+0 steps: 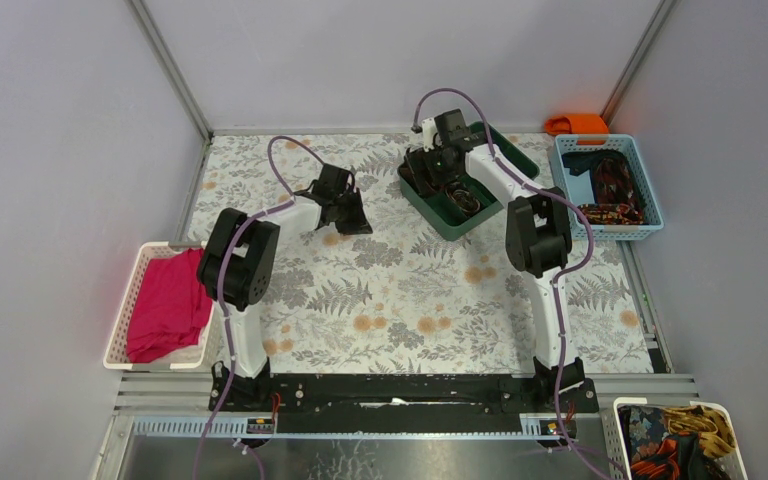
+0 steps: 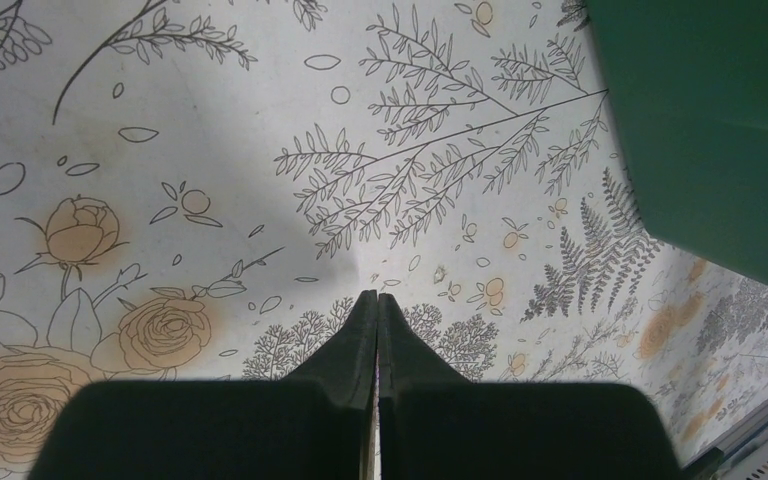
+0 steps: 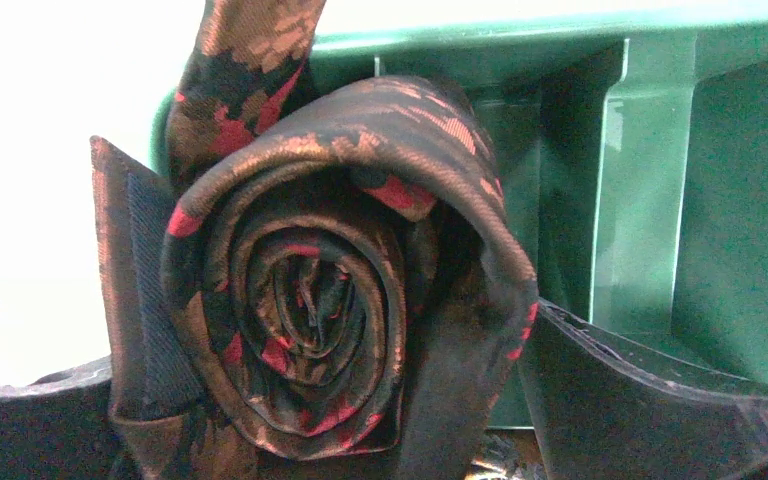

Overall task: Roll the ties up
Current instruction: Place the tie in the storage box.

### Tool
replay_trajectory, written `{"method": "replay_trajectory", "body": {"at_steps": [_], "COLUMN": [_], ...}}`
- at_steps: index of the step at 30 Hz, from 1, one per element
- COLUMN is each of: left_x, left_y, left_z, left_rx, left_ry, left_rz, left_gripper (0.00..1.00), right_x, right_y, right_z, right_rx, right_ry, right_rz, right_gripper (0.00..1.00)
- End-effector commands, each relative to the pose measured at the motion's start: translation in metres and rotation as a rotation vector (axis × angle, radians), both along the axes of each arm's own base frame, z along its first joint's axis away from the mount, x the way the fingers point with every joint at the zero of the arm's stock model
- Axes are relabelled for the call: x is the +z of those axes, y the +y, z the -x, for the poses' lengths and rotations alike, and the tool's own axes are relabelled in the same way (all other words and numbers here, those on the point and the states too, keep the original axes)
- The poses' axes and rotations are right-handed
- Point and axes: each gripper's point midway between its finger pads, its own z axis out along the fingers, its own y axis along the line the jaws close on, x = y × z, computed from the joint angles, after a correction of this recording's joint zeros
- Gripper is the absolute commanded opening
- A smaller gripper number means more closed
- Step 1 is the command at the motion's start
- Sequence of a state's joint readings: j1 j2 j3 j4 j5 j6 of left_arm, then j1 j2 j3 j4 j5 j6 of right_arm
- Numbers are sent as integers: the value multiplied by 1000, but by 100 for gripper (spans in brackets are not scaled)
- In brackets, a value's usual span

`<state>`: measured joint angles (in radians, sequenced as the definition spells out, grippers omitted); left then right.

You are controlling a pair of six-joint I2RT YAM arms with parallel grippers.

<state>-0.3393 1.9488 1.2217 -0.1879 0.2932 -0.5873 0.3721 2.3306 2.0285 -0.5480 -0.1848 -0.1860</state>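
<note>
A rolled tie (image 3: 310, 290), dark brown with red and tan patterns, fills the right wrist view. It sits between the fingers of my right gripper (image 3: 290, 340), which is open around it, over the green bin (image 3: 660, 200). In the top view my right gripper (image 1: 438, 168) hangs over the green bin (image 1: 430, 210), where another dark roll (image 1: 463, 200) lies. My left gripper (image 1: 346, 214) is shut and empty, low over the floral tabletop left of the bin. Its closed tips (image 2: 377, 298) point at the tabletop.
A blue basket (image 1: 648, 205) at the back right holds loose ties (image 1: 615, 185). An orange cloth (image 1: 578, 123) lies behind it. A white basket (image 1: 125, 310) at the left holds magenta cloth (image 1: 168, 300). Another white basket (image 1: 625, 410) at the front right holds more ties (image 1: 675, 440).
</note>
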Motion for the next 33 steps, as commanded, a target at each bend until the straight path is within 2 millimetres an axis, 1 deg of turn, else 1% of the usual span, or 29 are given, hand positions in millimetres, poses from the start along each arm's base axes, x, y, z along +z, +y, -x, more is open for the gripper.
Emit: {"method": "replay_trajectory", "body": {"at_steps": [1,9,12,18,21,24,28,30,33], "left_x": [4,5,3,-1,-1,-1,-1,-1,-2], "left_y": [-1,-1,-2,-4,-4,-7,-7,-8,-10], "left_z": [-7,-6,-5,-4,-4,-3,-4,-3,-2], "left_rx": [-23,-29,-34,-45,-48,-54,-58,-60,-67], "left_ry": [-13,-12,-6,2,3,6,4,6,7], "left_rz": [4,-6,-6,-10,-12,-9,-10,-10,-7], "left_gripper": [0,0,0,0,0,0,0,0,0], "right_x": [58,54,58,62,67,66,70,75,82], "right_y": [13,6,6,5,5,3,10,15,16], "right_z": [-6,-5,-6,-6,-9,-12,-7,-6,-5], "right_rx": [31,63,73,75,66,53,79,85,87], "right_ry": [-94,-57,-66,-66,-86,-92,-80,-86,-97], "right_rz": [-69,-64,-84,-81,-90,-80,-118,-143,-153], "right_gripper": [100,100,100,100,100,100,100,100,100]}}
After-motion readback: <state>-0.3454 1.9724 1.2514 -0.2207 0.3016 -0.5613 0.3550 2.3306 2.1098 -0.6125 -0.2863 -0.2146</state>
